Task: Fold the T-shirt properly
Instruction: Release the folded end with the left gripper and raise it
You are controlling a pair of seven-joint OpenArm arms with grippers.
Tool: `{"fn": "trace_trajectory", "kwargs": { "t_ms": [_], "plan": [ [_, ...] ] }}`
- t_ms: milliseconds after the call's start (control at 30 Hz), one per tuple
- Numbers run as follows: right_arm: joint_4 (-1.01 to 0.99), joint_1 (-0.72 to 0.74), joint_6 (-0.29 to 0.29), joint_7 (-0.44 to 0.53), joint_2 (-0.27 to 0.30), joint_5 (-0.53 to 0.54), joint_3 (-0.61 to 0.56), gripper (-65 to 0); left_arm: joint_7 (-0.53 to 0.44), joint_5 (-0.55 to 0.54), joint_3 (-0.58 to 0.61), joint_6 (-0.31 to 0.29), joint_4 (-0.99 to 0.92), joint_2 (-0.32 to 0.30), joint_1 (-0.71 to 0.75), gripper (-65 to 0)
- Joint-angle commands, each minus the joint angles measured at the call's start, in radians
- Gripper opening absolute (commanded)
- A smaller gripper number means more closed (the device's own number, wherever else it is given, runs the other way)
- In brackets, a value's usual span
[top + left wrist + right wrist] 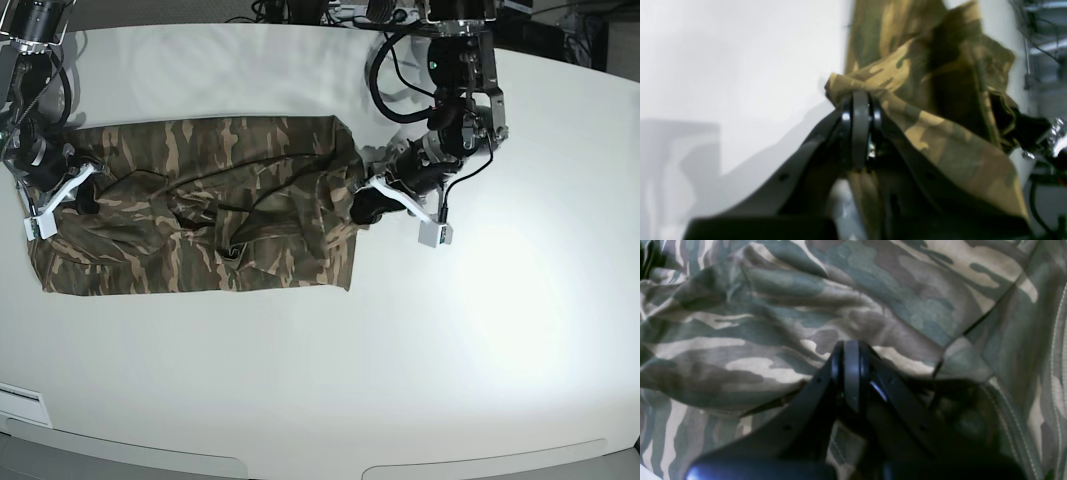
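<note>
The camouflage T-shirt (230,200) lies spread and rumpled on the white table (450,350), left of centre, with loose folds across its middle. My left gripper (362,205) is at the shirt's right edge. In the left wrist view it (858,96) is shut on a bunched fold of the T-shirt (940,110), lifted well off the table. My right gripper (88,195) holds up the shirt's left end. In the right wrist view it (851,346) is shut, with wrinkles of the T-shirt (773,323) gathering at its tips. The collar is not visible.
Cables and equipment (400,15) crowd the table's far edge behind the left arm. White table surface stretches to the right and front of the shirt. The table's front edge (300,455) runs along the bottom of the base view.
</note>
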Motion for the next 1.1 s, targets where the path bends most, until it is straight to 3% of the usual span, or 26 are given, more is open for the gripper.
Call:
{"fn": "trace_trajectory", "kwargs": {
  "t_ms": [0,200,300,500,600,800,1067],
  "plan": [
    [0.006,0.003,0.007,-0.023,0.014,-0.005,-0.002,-65.0,-0.008,-0.063,0.002,-0.052,0.008,0.007,-0.009,-65.0],
    [0.006,0.003,0.006,-0.023,0.014,-0.005,-0.002,-65.0,0.091,-0.326,0.022,-0.351,0.012,0.04,-0.015,-65.0],
    [0.006,0.003,0.006,-0.023,0.014,-0.005,-0.002,-65.0,0.127,-0.407,0.073,-0.451,0.012,0.043,-0.015,-65.0],
    [0.006,0.003,0.006,-0.023,0.014,-0.005,-0.002,-65.0,0.134,-0.355,0.211,-0.458,0.021,0.042,-0.015,-65.0],
    [0.006,0.003,0.006,-0.023,0.014,-0.005,-0.002,-65.0,0.097,-0.302,0.195,-0.387,0.094,0.045,-0.009,-65.0],
    [0.006,-0.006,0.006,-0.022,0.014,-0.005,-0.002,-65.0,0.104,-0.227,0.095,-0.383,0.247,0.031,0.005,-65.0],
    [0.006,-0.006,0.01,-0.022,0.014,-0.005,-0.002,-65.0,0.017,-0.046,-0.04,-0.015,0.272,0.02,0.109,-65.0]
  ]
}}
